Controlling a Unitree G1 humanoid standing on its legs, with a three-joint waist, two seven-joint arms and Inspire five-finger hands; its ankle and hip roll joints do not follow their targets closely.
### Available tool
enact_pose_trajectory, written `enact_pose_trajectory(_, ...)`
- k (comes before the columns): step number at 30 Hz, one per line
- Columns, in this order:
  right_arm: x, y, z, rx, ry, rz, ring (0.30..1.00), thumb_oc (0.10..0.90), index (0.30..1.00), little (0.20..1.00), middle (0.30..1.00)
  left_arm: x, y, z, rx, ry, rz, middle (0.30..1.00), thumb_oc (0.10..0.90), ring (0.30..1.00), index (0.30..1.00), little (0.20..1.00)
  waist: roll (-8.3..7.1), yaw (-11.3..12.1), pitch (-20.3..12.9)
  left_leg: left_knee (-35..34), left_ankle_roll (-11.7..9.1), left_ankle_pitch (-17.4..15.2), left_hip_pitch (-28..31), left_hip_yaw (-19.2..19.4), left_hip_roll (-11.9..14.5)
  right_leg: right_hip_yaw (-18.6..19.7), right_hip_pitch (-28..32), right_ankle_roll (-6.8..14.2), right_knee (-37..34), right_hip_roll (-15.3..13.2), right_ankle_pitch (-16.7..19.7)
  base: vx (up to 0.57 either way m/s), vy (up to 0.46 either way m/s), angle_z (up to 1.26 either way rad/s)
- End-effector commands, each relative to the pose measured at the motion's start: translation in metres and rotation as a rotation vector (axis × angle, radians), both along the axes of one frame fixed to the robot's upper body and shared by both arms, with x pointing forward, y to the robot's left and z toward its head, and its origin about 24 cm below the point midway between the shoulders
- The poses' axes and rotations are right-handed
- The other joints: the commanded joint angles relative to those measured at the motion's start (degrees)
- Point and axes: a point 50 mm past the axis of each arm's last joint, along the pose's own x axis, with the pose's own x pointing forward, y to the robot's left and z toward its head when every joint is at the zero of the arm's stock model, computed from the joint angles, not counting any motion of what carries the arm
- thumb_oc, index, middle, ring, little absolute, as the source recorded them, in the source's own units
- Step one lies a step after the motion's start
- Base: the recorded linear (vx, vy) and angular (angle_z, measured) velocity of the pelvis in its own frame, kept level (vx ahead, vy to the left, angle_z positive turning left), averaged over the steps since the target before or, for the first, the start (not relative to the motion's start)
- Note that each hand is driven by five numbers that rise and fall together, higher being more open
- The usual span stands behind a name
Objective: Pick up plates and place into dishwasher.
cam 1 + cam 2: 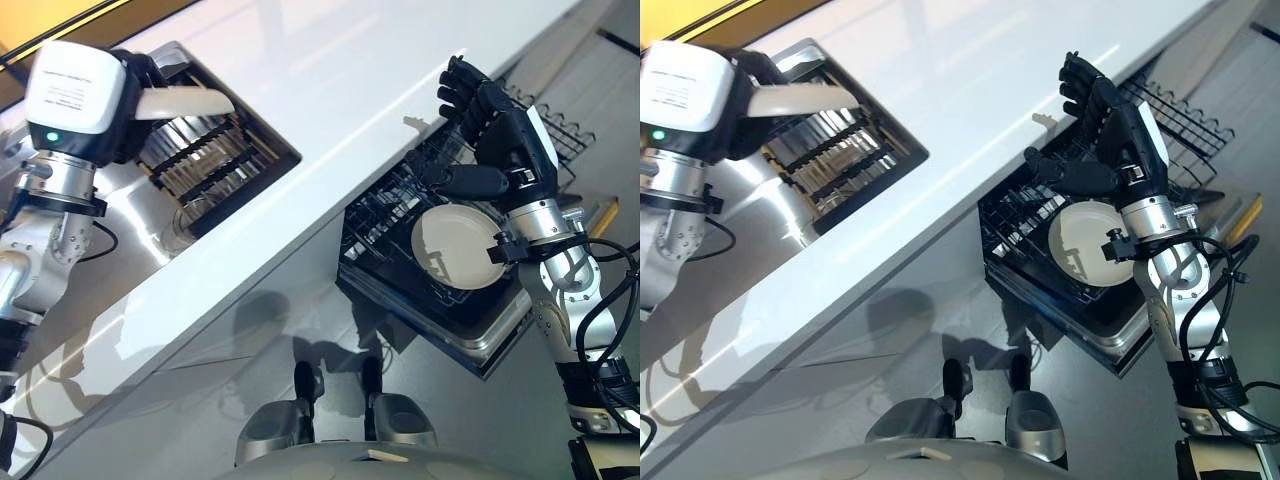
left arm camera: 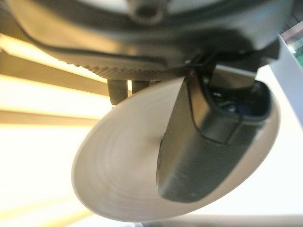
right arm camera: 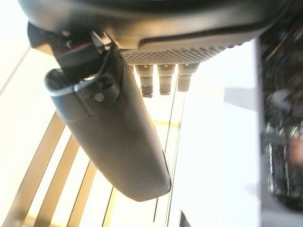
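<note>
Our left hand [image 1: 120, 95] pinches a white plate [image 2: 142, 179] above the sink rack [image 1: 215, 155]. Our right hand [image 1: 490, 125] hovers with straight, empty fingers over the dishwasher basket [image 1: 385, 235], where another plate [image 1: 455, 245] sits.

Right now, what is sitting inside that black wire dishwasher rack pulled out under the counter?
One round white plate lies in the black wire dishwasher rack. The open right robot hand and arm above cover part of the rack, so anything beneath them cannot be seen.
</note>
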Motion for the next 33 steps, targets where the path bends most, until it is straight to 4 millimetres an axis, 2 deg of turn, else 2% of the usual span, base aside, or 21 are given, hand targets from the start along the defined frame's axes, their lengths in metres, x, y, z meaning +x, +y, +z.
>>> enact_pose_trajectory(1, -0.015, 0.014, 0.040, 0.005, -0.220, 0.081, 0.900, 0.800, 0.900, 0.900, 0.900, -0.026, 0.000, 0.040, 0.005, -0.294, -0.069, 0.300, 0.100, 0.300, 0.300, 0.200, 1.73, 0.5, -11.5, 0.9, 0.1, -7.2, 0.3, 0.3, -3.5, -1.8, -2.5, 0.8, 7.0, 4.8, -7.7, -0.07, -0.077, 0.36)
enact_pose_trajectory(8, -0.017, 0.036, 0.048, -0.046, -0.276, 0.168, 0.900, 0.800, 0.900, 0.900, 0.900, -0.033, -0.036, 0.031, -0.035, -0.276, -0.325, 0.300, 0.100, 0.300, 0.300, 0.200, 0.94, 2.2, -12.3, 0.8, -0.7, -6.6, 0.4, -1.7, -3.1, -4.1, -1.0, 0.1, 6.8, 4.8, -8.5, -0.06, -0.062, 0.28)
enact_pose_trajectory(14, -0.023, 0.053, 0.061, -0.182, -0.449, 0.104, 0.900, 0.800, 0.900, 0.900, 0.900, -0.029, -0.065, 0.019, -0.145, -0.111, -0.549, 0.300, 0.100, 0.300, 0.300, 0.200, 0.70, 2.9, -12.6, 1.0, -0.9, -6.5, 0.4, -2.6, -3.0, -4.8, -0.5, -0.1, 6.9, 5.0, -8.9, -0.04, -0.038, 0.18)
enact_pose_trajectory(16, -0.025, 0.060, 0.067, -0.297, -0.521, 0.072, 0.900, 0.800, 0.900, 0.900, 0.900, -0.026, -0.079, 0.014, -0.189, -0.007, -0.657, 0.300, 0.100, 0.300, 0.300, 0.200, 0.61, 2.9, -12.7, 1.0, -0.9, -6.4, 0.4, -2.9, -2.9, -4.7, -0.4, -0.2, 7.1, 5.2, -9.1, -0.04, -0.030, 0.12)
enact_pose_trajectory(22, -0.024, 0.071, 0.075, -0.458, -0.613, 0.032, 0.900, 0.800, 0.900, 0.900, 0.900, -0.025, -0.100, 0.012, -0.228, 0.125, -0.821, 0.300, 0.100, 0.300, 0.300, 0.200, 0.48, 2.9, -12.8, 1.3, -0.9, -6.4, 0.6, -3.2, -2.7, -4.5, 0.0, -0.5, 7.4, 5.4, -9.4, -0.01, -0.008, 0.02)
enact_pose_trajectory(32, -0.020, 0.083, 0.078, -0.516, -0.597, 0.086, 0.900, 0.800, 0.900, 0.900, 0.900, -0.026, -0.123, 0.011, -0.233, 0.245, -0.995, 0.300, 0.100, 0.300, 0.300, 0.200, 0.25, 2.6, -13.1, 1.3, -1.0, -6.5, 1.0, -3.2, -2.5, -4.1, 0.4, -0.7, 7.0, 5.7, -9.4, 0.00, -0.005, 0.02)
enact_pose_trajectory(33, -0.019, 0.084, 0.078, -0.513, -0.576, 0.101, 0.865, 0.759, 0.865, 0.859, 0.865, -0.026, -0.127, 0.011, -0.229, 0.252, -1.014, 0.300, 0.100, 0.300, 0.300, 0.200, 0.19, 2.4, -13.2, 1.2, -1.0, -6.4, 1.1, -3.0, -2.5, -3.9, 0.5, -0.7, 6.7, 5.8, -9.3, 0.00, 0.000, 0.00)
